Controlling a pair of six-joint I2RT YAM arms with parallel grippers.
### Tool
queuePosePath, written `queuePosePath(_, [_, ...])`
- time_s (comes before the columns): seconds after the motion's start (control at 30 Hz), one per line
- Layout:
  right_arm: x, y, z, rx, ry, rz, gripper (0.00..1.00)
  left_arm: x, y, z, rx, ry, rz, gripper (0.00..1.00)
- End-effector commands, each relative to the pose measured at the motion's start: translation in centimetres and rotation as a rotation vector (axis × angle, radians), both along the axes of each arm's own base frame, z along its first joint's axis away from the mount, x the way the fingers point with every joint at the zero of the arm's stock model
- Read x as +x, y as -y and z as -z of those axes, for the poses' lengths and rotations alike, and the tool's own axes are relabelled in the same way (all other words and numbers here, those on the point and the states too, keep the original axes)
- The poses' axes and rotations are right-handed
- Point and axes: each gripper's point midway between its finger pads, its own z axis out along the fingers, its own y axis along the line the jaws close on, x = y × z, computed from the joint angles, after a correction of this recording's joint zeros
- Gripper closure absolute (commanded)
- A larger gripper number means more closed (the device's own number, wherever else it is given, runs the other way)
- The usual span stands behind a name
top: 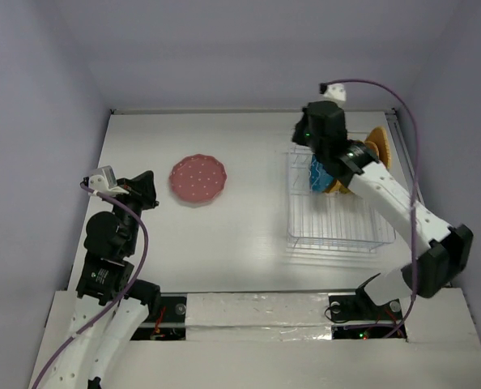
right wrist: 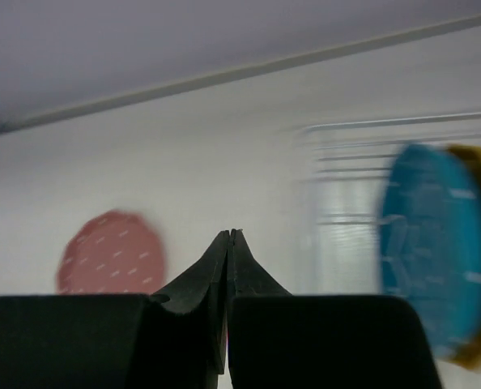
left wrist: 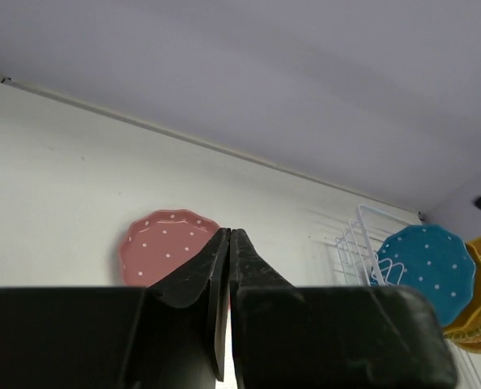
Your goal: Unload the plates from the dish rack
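Note:
The pink dotted plate (top: 198, 179) lies flat on the table left of centre; it also shows in the left wrist view (left wrist: 169, 247) and blurred in the right wrist view (right wrist: 111, 253). The clear wire dish rack (top: 338, 211) stands at the right. A blue plate (top: 317, 174) and yellow-orange plates (top: 376, 146) stand on edge at its far end; the blue plate also shows in the left wrist view (left wrist: 428, 271) and the right wrist view (right wrist: 423, 243). My left gripper (top: 147, 190) is shut and empty, left of the pink plate. My right gripper (top: 305, 134) is shut and empty, above the rack's far left corner.
White walls close in the table at the back and sides. The arm bases and a taped strip (top: 257, 309) sit at the near edge. A purple cable (top: 402, 113) loops over the right arm.

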Motion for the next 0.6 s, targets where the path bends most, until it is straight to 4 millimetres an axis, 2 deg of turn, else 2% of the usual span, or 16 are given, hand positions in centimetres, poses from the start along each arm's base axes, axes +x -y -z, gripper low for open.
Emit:
queuePosePath(0.0, [-1.7, 8.1, 4.4, -0.221, -0.129, 0.189, 1.0, -0.1, 0.0, -0.9, -0.006, 0.038, 0.001, 1.0])
queuePosePath(0.03, [-2.6, 9.0, 4.9, -0.261, -0.161, 0.2, 1.0, -0.1, 0.0, -1.0, -0.007, 0.039, 0.001, 0.99])
queuePosePath(0.07, [-2.9, 10.4, 4.9, -0.29, -0.169, 0.25, 1.0, -0.1, 0.0, -1.0, -0.005, 0.039, 0.001, 0.93])
queuePosePath(0.1, [-3.2, 11.0, 5.2, -0.316, -0.181, 0.27, 1.0, -0.1, 0.0, -1.0, -0.005, 0.039, 0.001, 0.9])
queuePosePath(0.13, [-3.1, 12.8, 5.6, -0.337, -0.202, 0.32, 0.95, -0.1, 0.0, -1.0, -0.005, 0.039, 0.001, 0.86])
queuePosePath(0.17, [-3.1, 13.7, 6.2, -0.35, -0.217, 0.343, 0.79, -0.1, 0.0, -0.8, -0.004, 0.036, 0.001, 0.79])
queuePosePath(0.2, [-3.0, 14.1, 6.5, -0.349, -0.224, 0.35, 0.69, 0.0, 0.0, -0.8, -0.002, 0.035, 0.001, 0.76])
queuePosePath(0.27, [-2.4, 14.8, 7.2, -0.341, -0.234, 0.352, 0.55, 0.1, 0.0, -0.7, -0.001, 0.03, 0.001, 0.71])
queuePosePath(0.33, [-1.9, 14.9, 8.0, -0.355, -0.254, 0.348, 0.53, 0.1, 0.0, -0.7, 0.001, 0.029, 0.001, 0.66])
queuePosePath(0.57, [0.3, 15.1, 9.7, -0.388, -0.297, 0.356, 0.51, 0.1, 0.0, -0.9, 0.002, 0.036, 0.001, 0.63])
